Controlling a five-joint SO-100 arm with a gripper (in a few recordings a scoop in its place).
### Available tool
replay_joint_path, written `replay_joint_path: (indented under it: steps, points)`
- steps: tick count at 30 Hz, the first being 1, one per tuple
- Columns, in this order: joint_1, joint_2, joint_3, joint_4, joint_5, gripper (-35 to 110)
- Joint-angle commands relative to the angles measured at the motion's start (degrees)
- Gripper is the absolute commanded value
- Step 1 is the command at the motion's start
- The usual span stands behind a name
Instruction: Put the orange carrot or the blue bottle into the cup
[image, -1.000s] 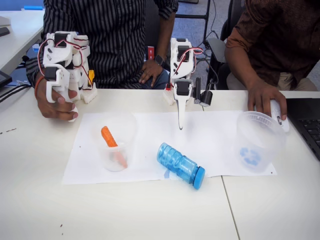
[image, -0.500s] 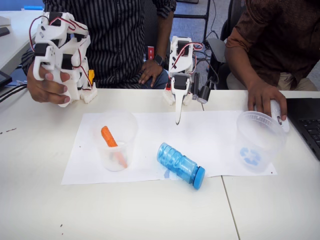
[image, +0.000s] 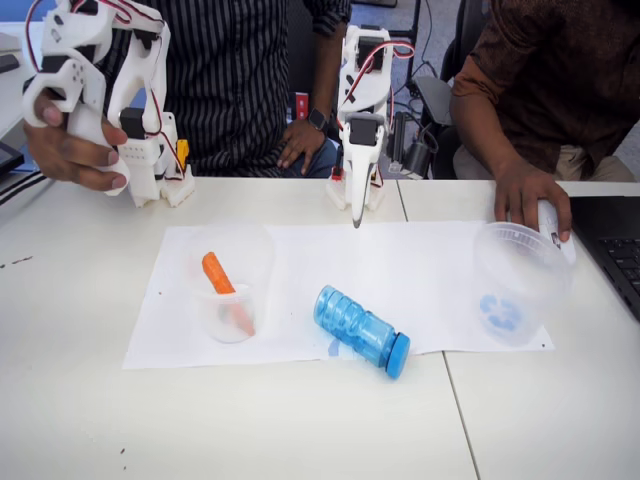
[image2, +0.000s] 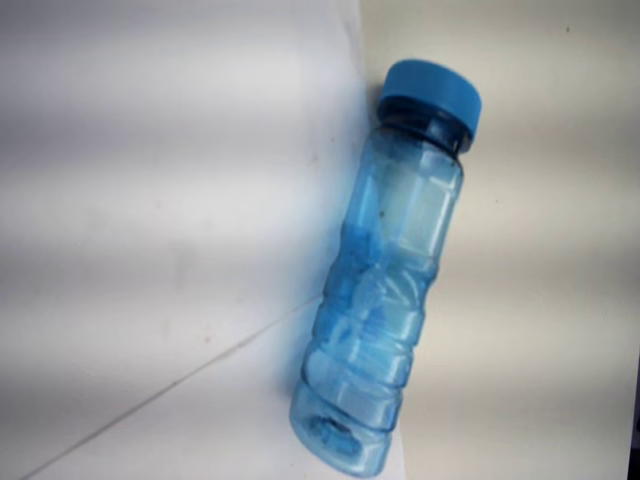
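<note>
Finding the blue bottle (image: 360, 330) lying on its side across the front edge of the white paper sheet (image: 420, 265), solid blue cap (image: 398, 355) pointing toward the camera-side right and hanging past the paper onto the bare tabletop (image: 300, 430). Judging that pose as a resting one: ribbed body flat down, so likely to roll if nudged from the side. Showing up in the wrist view (image2: 385, 300) as translucent blue plastic, ridged along the lower body, smooth nearer the neck, apparently empty, with the darker collar just under the cap.

Noting the orange carrot (image: 218, 275) leaning inside a smaller clear cup (image: 232, 295) to the left in the fixed view, well apart from the bottle, so already contained but not in the marked one. Spotting the cup (image: 515, 285) with the blue mark on its base at the right end of the sheet, a person's hand (image: 535, 205) resting just behind its rim, holding a white handheld device; not managing to tell whether it is upright or tipped.

Seeing the end effector (image: 355, 215) hanging point-down over the back edge of the sheet, jaws looking pressed together, gripping nothing, well apart from the bottle and behind it.
</note>
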Motion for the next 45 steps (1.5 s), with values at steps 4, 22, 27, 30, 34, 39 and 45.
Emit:
replay_joint_path:
  steps: [4,22,27,30,34,39,45]
  points:
    - [0.8,-9.6,-12.8,0.1,8.3,47]
    - [1.7,-18.2,-17.0,-0.9,20.6,48]
    - [1.7,-25.0,-17.7,-3.6,25.3,48]
    - [1.7,-28.4,-17.7,-3.9,26.7,48]
    - [1.7,-31.8,-17.7,-3.9,26.5,48]
    - [1.7,-32.2,-17.8,-3.8,23.6,48]
    - [2.5,-33.1,-22.5,-1.1,21.1,48]
